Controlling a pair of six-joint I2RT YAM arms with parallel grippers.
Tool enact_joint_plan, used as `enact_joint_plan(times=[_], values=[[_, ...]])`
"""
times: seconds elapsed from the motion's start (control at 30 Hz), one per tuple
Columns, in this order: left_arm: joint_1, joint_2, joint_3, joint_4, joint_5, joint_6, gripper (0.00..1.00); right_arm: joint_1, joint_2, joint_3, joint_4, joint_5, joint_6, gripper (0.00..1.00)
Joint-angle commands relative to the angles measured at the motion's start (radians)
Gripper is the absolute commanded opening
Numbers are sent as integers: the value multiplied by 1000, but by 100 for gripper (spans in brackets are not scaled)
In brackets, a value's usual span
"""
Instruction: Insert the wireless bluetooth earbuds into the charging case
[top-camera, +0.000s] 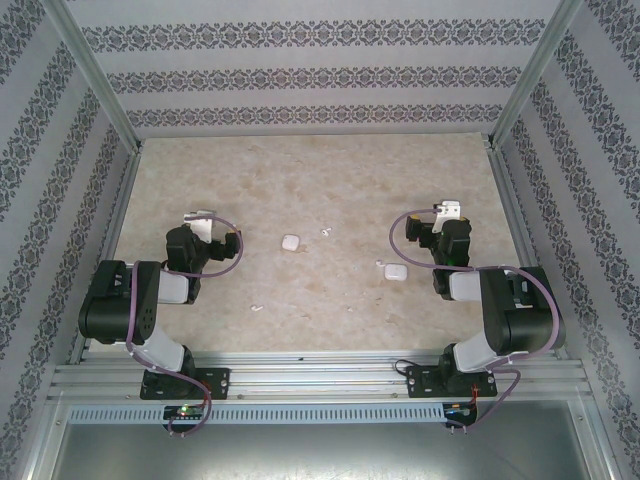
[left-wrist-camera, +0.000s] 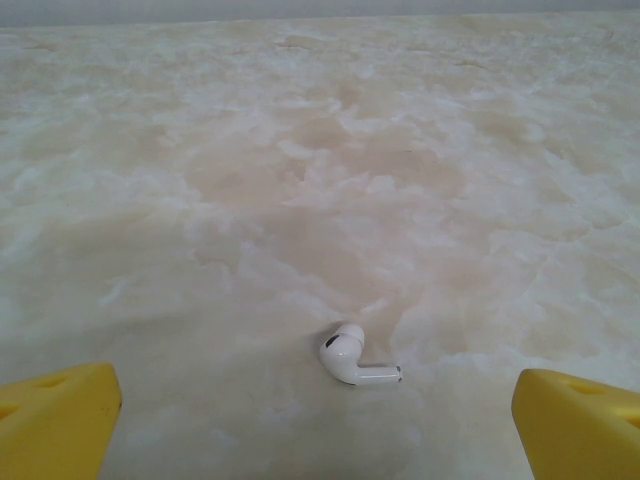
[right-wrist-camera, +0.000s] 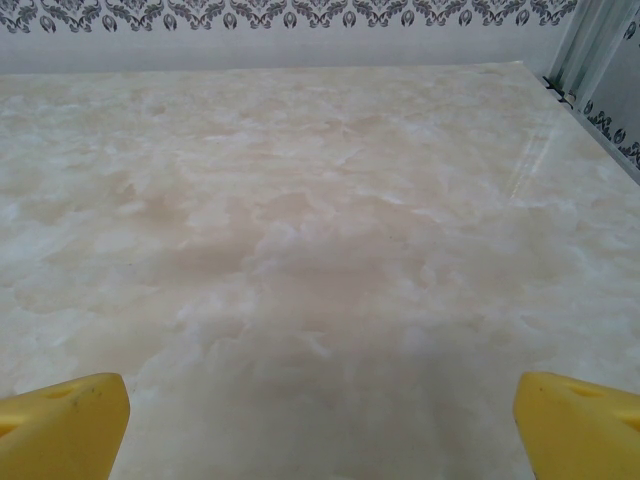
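Note:
One white earbud (left-wrist-camera: 350, 357) lies on its side on the marbled table, stem pointing right, just ahead of my left gripper (left-wrist-camera: 320, 425) and between its yellow fingers (left-wrist-camera: 60, 420), which are open and apart from it. Two white rounded-square charging cases (top-camera: 291, 242) (top-camera: 397, 272) sit mid-table. More earbuds lie loose: one (top-camera: 326, 232) right of the left case, one (top-camera: 256, 308) nearer the front. My left gripper (top-camera: 200, 216) is at the left. My right gripper (top-camera: 448, 211) is at the right, and its open fingers (right-wrist-camera: 580, 420) have bare table between them (right-wrist-camera: 320, 425).
The table (top-camera: 320, 180) is walled by patterned panels at the back and sides, with metal posts (top-camera: 525, 90) at the corners. An aluminium rail (top-camera: 320, 380) with both arm bases runs along the near edge. The back half of the tabletop is free room.

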Motion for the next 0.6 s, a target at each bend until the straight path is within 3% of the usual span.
enact_joint_plan(times=[0.0, 0.23, 0.4, 0.57], values=[[16, -4, 16, 25, -23, -6, 100, 1, -3, 2, 26, -15, -16, 98], [16, -16, 6, 35, -42, -12, 100, 1, -80, 19, -67, -70, -34, 98], [15, -106, -23, 12, -121, -39, 100, -1, -219, 231, -638, -67, 88, 98], [15, -228, 61, -253, -176, -65, 100, 29, -272, 386, -1068, -41, 251, 98]])
